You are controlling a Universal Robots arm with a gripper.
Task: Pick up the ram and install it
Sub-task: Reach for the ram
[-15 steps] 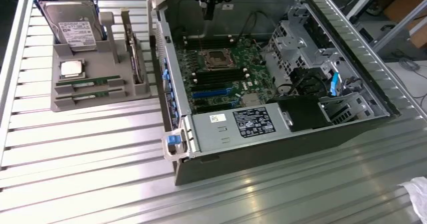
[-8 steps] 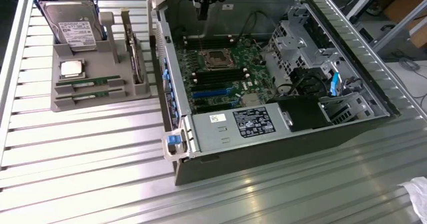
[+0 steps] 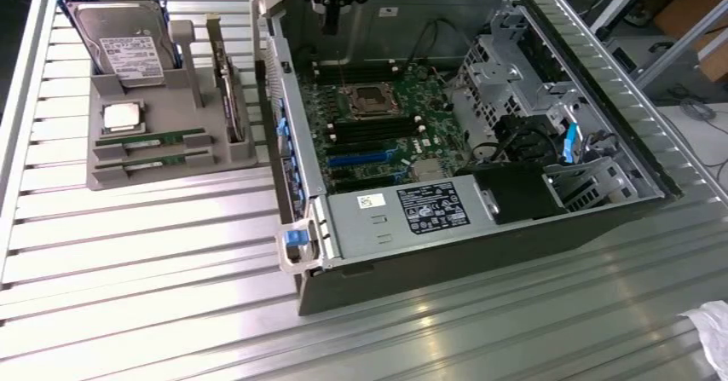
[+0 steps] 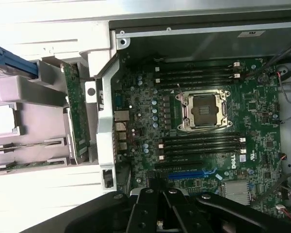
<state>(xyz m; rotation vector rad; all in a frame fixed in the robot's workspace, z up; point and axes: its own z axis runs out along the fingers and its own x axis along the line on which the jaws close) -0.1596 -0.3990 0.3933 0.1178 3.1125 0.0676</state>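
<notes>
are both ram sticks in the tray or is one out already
Both in: the near ram stick and the far ram stick lie in their slots in the grey tray; the shut gripper holds nothing.

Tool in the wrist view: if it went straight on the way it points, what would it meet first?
Most likely the motherboard inside the open case, near the blue slot. Nothing shows between the shut tool and the board, though depth is unclear.

Claw [image 3: 330, 23] partly beyond picture edge.
</notes>
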